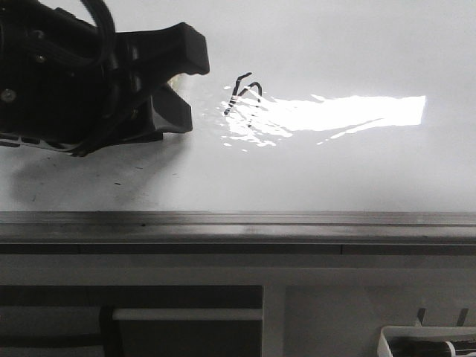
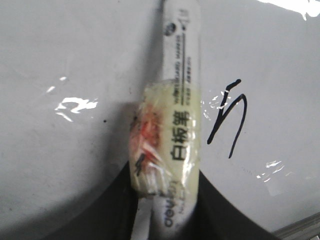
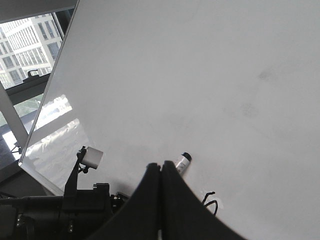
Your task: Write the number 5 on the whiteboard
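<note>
The whiteboard point(image 1: 335, 171) lies flat and glossy, with a bright glare band across its middle. A small black scribble, the number 5 point(image 1: 242, 93), sits at the glare's left end. My left gripper point(image 1: 190, 88) hovers just left of it, shut on a white marker point(image 2: 177, 105) wrapped in yellowish tape. In the left wrist view the strokes of the 5 point(image 2: 227, 117) lie beside the marker barrel; the marker's tip is out of frame. My right gripper point(image 3: 160, 170) is shut with nothing in it, above the board point(image 3: 200, 75), with the marker end point(image 3: 183, 162) and the 5 point(image 3: 212, 202) just past its fingers.
The board's grey metal rim point(image 1: 238, 219) runs along the near edge. Below it is a dark cabinet front with a pale handle bar point(image 1: 186, 314) and a white tray corner point(image 1: 424, 342) at the lower right. Windows point(image 3: 25, 55) show beyond the board's far edge.
</note>
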